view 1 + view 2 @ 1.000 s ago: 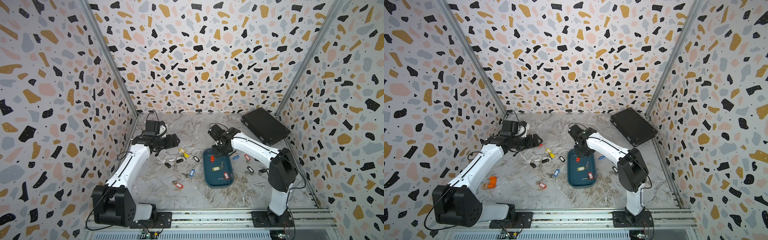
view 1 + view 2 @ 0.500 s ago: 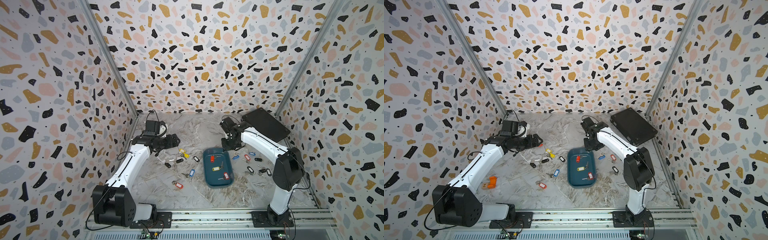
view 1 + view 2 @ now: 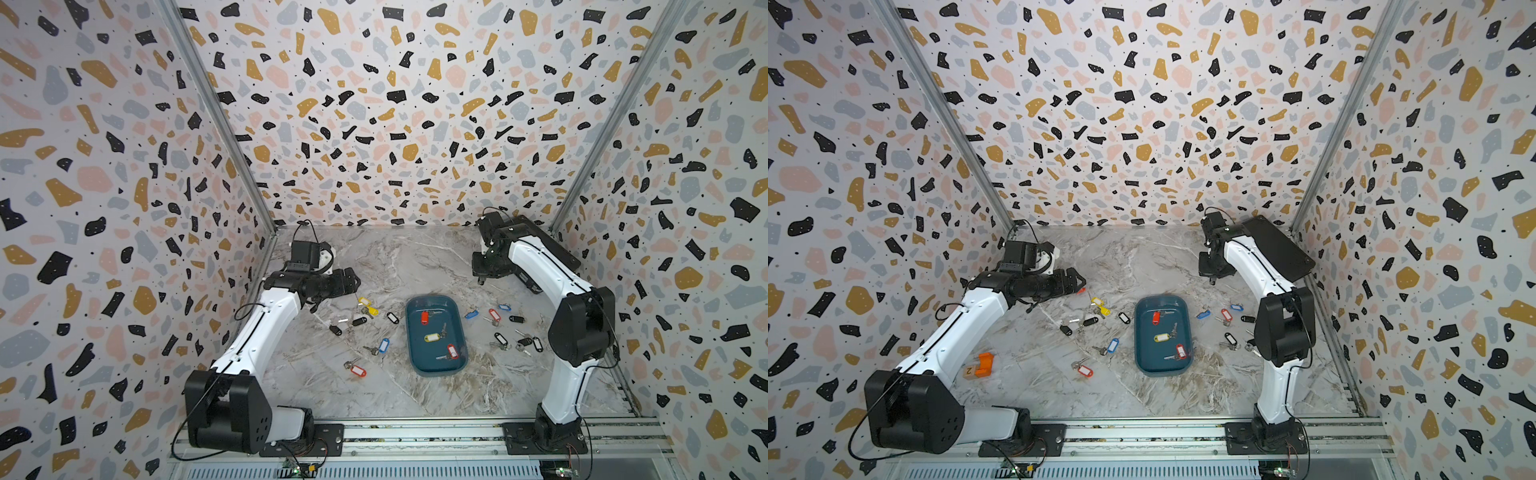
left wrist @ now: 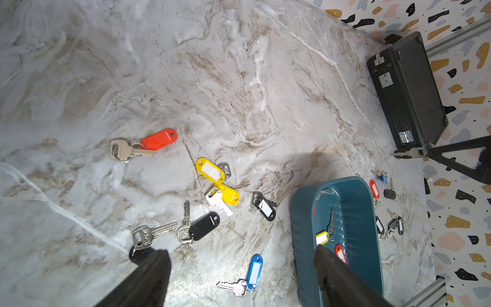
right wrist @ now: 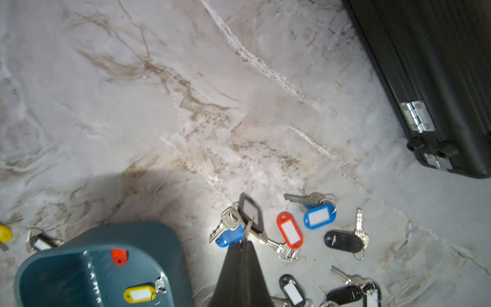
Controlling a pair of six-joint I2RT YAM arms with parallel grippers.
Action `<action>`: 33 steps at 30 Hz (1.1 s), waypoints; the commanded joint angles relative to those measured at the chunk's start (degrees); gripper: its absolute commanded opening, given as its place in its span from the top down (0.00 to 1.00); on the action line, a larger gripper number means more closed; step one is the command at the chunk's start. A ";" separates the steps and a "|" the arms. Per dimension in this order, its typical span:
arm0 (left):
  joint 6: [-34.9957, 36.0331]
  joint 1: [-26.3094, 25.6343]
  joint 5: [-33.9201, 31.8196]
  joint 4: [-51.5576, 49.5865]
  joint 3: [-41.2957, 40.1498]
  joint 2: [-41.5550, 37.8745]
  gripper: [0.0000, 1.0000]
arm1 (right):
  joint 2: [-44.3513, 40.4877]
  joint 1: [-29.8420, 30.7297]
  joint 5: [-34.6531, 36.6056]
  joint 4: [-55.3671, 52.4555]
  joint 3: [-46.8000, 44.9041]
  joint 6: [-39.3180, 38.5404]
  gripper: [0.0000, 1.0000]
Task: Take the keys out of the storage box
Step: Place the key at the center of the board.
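Right wrist view: right jaws, aloft, pinch a black-tagged key [image 5: 249, 212]; left jaws gape empty.

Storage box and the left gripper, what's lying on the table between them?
In a top view, two yellow-tagged keys and a black-tagged key lie between the open left gripper and the storage box.
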 commanded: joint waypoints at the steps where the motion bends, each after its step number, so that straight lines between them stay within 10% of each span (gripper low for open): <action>1: -0.01 -0.68 0.25 1.30 -0.11 -0.79 0.11 | 4.14 -1.70 -2.83 -1.49 2.42 -1.47 1.00; 7: -0.19 -2.07 0.01 1.13 -0.11 0.00 0.11 | 5.43 -3.25 -4.36 -0.31 0.74 -1.07 1.00; 11: -0.30 -2.37 -0.36 1.15 -0.10 0.40 0.11 | 4.44 -4.08 -4.39 -0.14 -1.06 -1.10 0.65; 15: -0.12 -2.65 -0.97 0.97 -0.11 0.67 0.11 | 0.90 -4.19 -5.66 -0.30 -3.94 -2.01 0.52; 22: 1.23 -4.54 -3.55 0.73 -0.02 0.41 0.14 | -12.57 -4.22 -7.86 -2.37 -13.56 -2.60 0.55; 33: 3.88 -29.77 -28.18 -4.39 3.49 -2.59 0.20 | -41.73 -4.18 2.75 -7.47 -34.31 -3.76 0.65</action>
